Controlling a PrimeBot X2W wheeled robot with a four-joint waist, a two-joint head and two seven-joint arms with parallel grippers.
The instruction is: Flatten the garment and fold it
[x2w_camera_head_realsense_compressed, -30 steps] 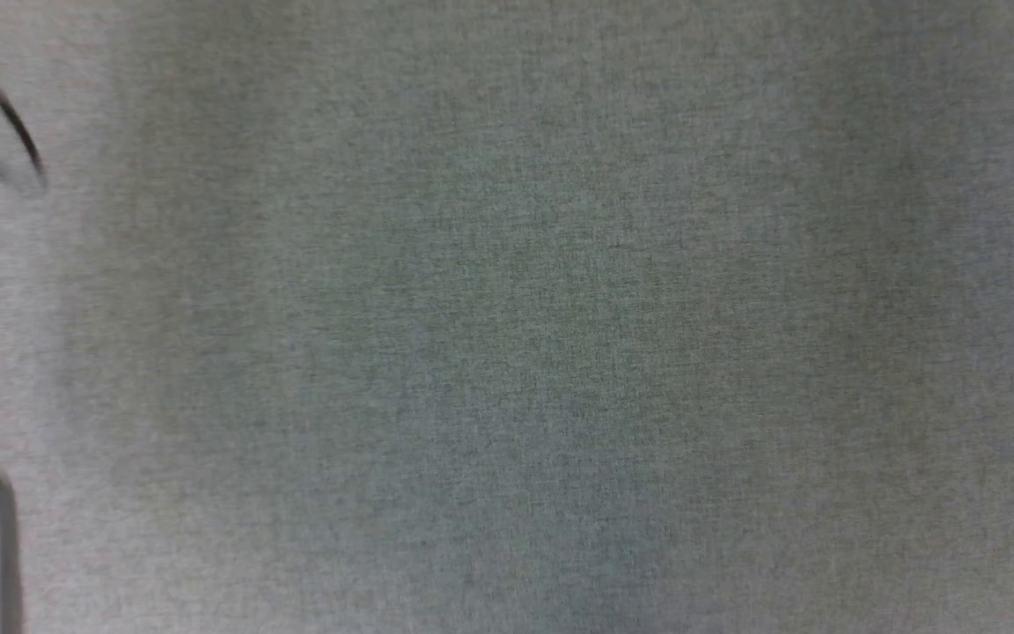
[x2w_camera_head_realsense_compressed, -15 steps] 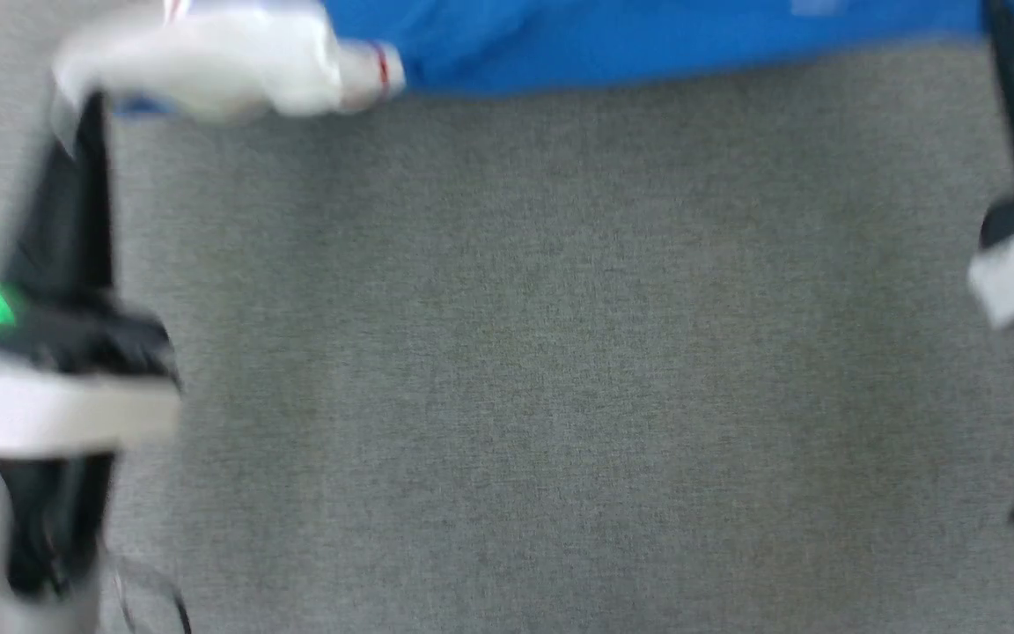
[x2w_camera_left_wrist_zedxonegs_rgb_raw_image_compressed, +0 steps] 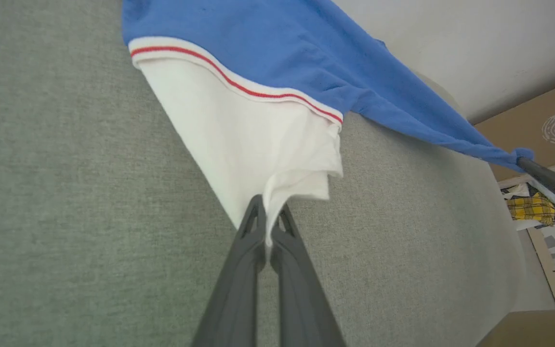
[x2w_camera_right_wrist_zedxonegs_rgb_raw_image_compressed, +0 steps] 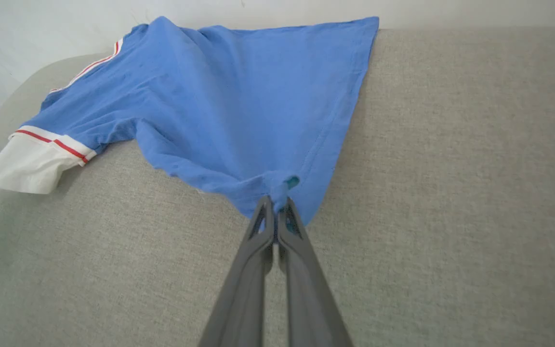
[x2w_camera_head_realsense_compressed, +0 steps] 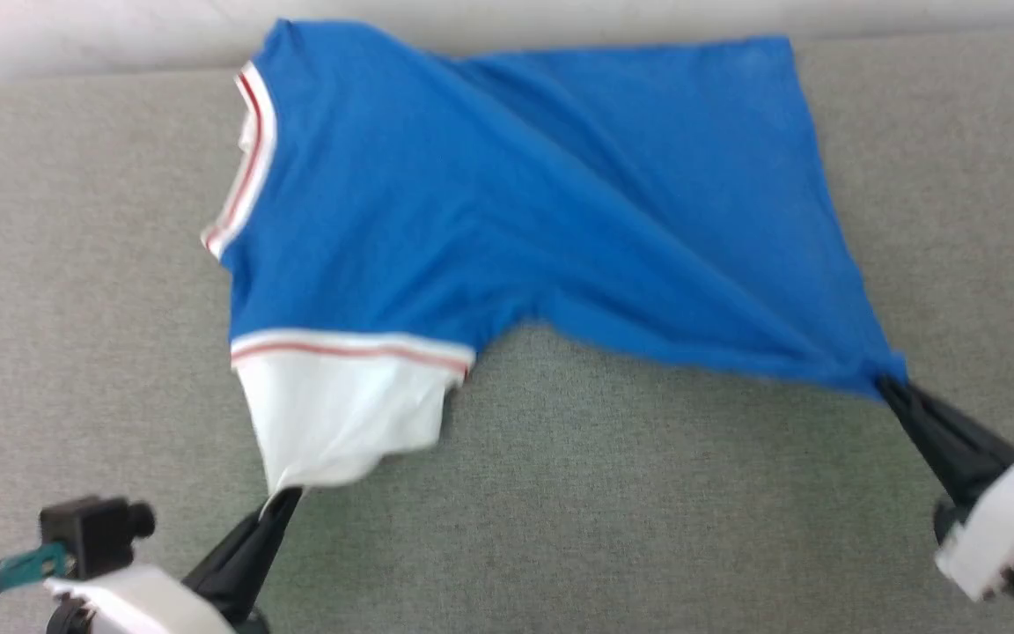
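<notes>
The garment (x2w_camera_head_realsense_compressed: 489,211) is a royal-blue T-shirt with a white sleeve (x2w_camera_head_realsense_compressed: 340,414) and red-and-white trim, spread over a grey fabric surface (x2w_camera_head_realsense_compressed: 648,511). My left gripper (x2w_camera_head_realsense_compressed: 289,496) is shut on the tip of the white sleeve, seen close up in the left wrist view (x2w_camera_left_wrist_zedxonegs_rgb_raw_image_compressed: 269,217). My right gripper (x2w_camera_head_realsense_compressed: 887,380) is shut on a blue hem corner at the right, which bunches at the fingertips (x2w_camera_right_wrist_zedxonegs_rgb_raw_image_compressed: 275,200). The cloth (x2w_camera_right_wrist_zedxonegs_rgb_raw_image_compressed: 219,106) is pulled taut between both grips. No print shows on the upper side.
The grey surface ends at a pale wall (x2w_camera_head_realsense_compressed: 120,35) along the far side, and the shirt's far edge reaches it. In the left wrist view the surface's rounded edge (x2w_camera_left_wrist_zedxonegs_rgb_raw_image_compressed: 508,231) drops to a floor with clutter (x2w_camera_left_wrist_zedxonegs_rgb_raw_image_compressed: 537,212).
The head camera has swung from bare grey surface up to the whole shirt. Both grippers, shut on the cloth, have come into view at the lower corners.
</notes>
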